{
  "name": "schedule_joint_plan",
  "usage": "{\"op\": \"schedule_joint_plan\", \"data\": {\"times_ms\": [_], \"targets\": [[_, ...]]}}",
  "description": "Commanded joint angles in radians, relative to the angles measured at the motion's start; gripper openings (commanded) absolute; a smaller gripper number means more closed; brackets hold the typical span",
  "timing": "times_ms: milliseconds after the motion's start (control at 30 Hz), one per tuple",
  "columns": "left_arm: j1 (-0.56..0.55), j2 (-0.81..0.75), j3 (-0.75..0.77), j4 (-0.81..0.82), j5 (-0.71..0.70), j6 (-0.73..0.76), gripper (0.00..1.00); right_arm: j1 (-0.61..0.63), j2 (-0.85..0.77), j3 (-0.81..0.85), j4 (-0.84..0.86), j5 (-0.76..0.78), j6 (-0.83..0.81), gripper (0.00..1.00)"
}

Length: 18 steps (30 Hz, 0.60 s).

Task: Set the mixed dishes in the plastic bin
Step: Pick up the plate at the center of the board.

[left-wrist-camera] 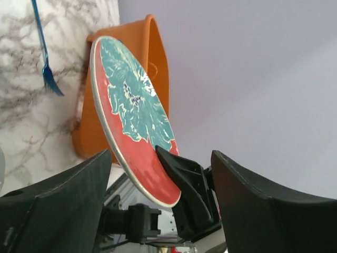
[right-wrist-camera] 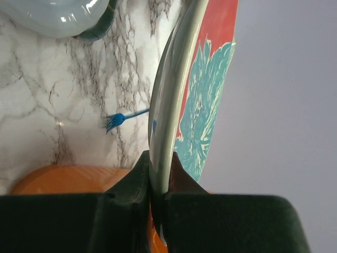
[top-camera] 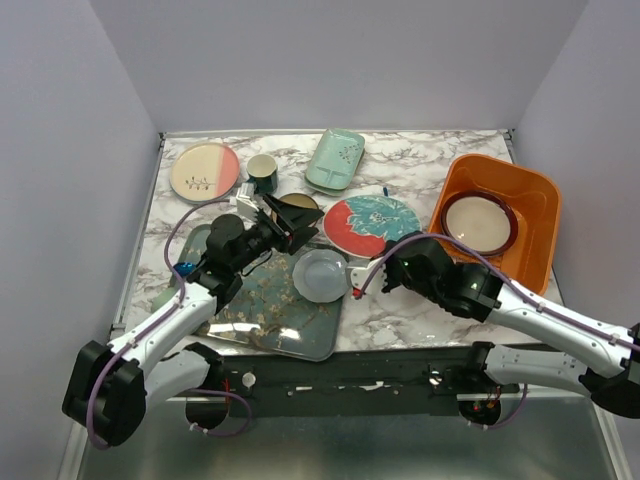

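Right tool pinches the rim of the teal-and-red plate.

No legible text, label, brand, number or sign noted in any view: the marks on the teal-and-red plate, the cream-and-pink plate and the floral tray are decorative pattern only.

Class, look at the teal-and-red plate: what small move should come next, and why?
Probably lift the round teal-and-red plate and swing it right toward the orange plastic bin: the right gripper is shut on its rim, and the left gripper stands open, off it.
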Motion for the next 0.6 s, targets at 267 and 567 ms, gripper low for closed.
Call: {"op": "schedule_joint_plan", "data": {"times_ms": [267,567], "targets": [[0.191,-0.236,0.147,-0.373,-0.037,0.457,0.99,-0.214,-0.207,0.113,-0.081,-0.014,0.034,0.00],[0.222,-0.302,0.357,-0.764,-0.150,0.925,0.99,-0.382,-0.325,0.028,-0.033,-0.012,0.018,0.01]]}}
